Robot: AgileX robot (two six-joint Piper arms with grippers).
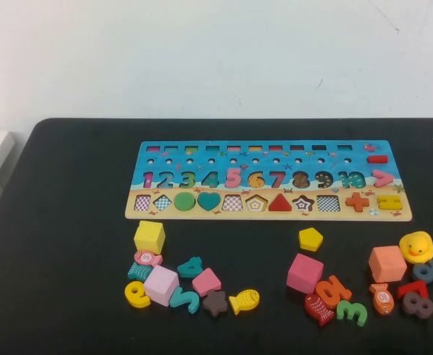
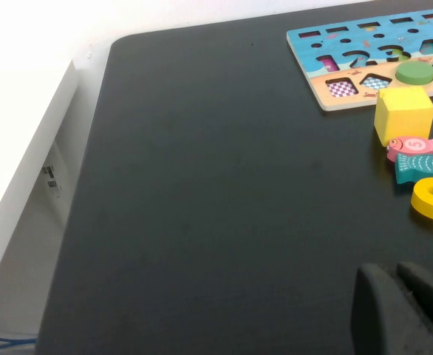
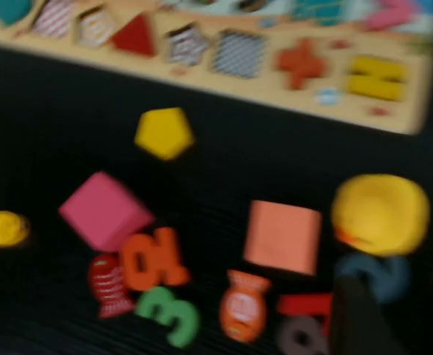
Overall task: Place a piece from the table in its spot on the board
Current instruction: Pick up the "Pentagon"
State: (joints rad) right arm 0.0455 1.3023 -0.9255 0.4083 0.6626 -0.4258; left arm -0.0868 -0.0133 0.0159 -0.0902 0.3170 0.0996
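We see the board (image 1: pixel 268 180) lying flat toward the far side of the bench (image 1: pixel 69 244), with two clusters of loose pieces on the near side of it. In the left cluster a cube (image 1: pixel 149 237) sits nearest the board's left end, with a ring (image 1: pixel 136 294), a flower piece (image 1: pixel 216 302) and a fish (image 1: pixel 244 299) nearer us; in the right cluster a pentagon (image 1: pixel 310 238) lies just before the board, a second cube (image 1: pixel 304 272) nearer, and a duck (image 1: pixel 416 246) at the far right beside a third cube (image 1: pixel 387 263). The left tool (image 2: pixel 401 310) is held still out of the high view, and the right tool (image 3: pixel 364 325) is moving, also out of that view.
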